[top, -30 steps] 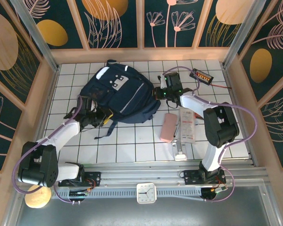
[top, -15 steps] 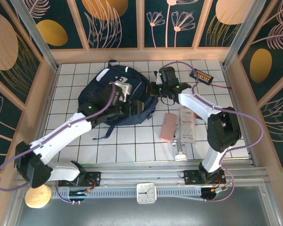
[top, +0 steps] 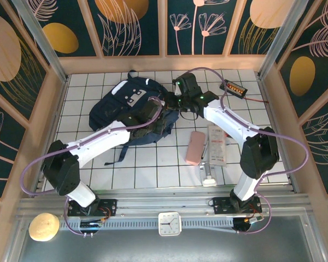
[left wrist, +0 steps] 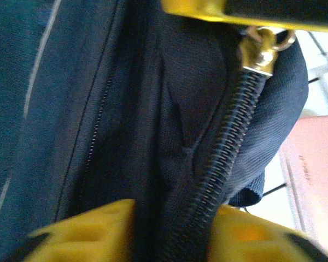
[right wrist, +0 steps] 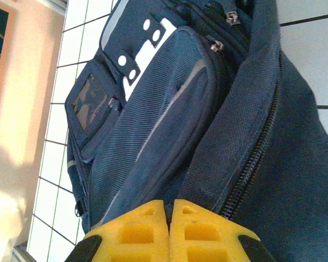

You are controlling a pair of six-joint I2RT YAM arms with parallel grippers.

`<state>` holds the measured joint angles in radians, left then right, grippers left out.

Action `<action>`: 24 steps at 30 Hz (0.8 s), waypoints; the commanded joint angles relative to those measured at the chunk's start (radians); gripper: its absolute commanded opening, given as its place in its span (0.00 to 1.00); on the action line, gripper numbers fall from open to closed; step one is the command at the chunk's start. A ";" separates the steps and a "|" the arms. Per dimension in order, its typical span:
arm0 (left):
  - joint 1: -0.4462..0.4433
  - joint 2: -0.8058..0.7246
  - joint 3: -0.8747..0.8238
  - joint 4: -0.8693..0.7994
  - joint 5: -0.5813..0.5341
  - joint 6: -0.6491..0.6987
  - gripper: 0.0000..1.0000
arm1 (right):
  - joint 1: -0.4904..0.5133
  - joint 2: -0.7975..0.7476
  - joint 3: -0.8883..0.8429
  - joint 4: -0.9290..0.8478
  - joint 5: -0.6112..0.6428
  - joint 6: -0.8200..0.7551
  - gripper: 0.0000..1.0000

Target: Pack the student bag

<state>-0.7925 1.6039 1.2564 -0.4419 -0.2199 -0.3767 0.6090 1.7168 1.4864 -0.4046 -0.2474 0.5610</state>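
The student bag [top: 128, 101] is lying toward the back of the tiled table [top: 153, 169], with the right gripper [right wrist: 169, 203] pressed together at its flap edge and the left gripper [left wrist: 197, 117] with its 2 fingers straddling the zipper [left wrist: 229, 142], can't tell if it's actually pinching.

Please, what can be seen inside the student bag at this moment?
Between the fingers of the left claw lie the zipper and dark navy folds; no contents show. The student bag hides its inside under its own fabric, so what is packed cannot be told.
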 commanded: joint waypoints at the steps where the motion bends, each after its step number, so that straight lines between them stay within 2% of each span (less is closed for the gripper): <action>1: -0.005 0.029 0.064 -0.034 -0.089 0.058 0.00 | 0.034 -0.079 0.032 0.012 -0.008 0.039 0.00; 6: -0.011 -0.107 -0.020 -0.020 -0.005 0.121 0.00 | -0.022 -0.051 0.014 0.043 0.016 0.008 0.00; 11: -0.011 -0.324 -0.117 -0.021 0.019 0.145 0.00 | -0.135 0.010 -0.018 0.194 -0.062 0.043 0.00; 15: -0.011 -0.338 -0.099 -0.131 -0.018 0.124 0.00 | -0.185 0.013 -0.050 0.303 -0.103 0.101 0.00; 19: -0.011 -0.374 -0.085 -0.149 -0.033 0.101 0.00 | -0.188 -0.012 -0.087 0.322 -0.072 0.097 0.00; 24: -0.011 -0.452 0.001 -0.137 0.048 0.158 0.00 | -0.224 0.065 -0.123 0.400 -0.096 0.120 0.00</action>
<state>-0.8051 1.2549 1.1519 -0.5491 -0.1738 -0.2478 0.4698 1.7222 1.3819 -0.1291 -0.4484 0.6640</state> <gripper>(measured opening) 0.054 0.050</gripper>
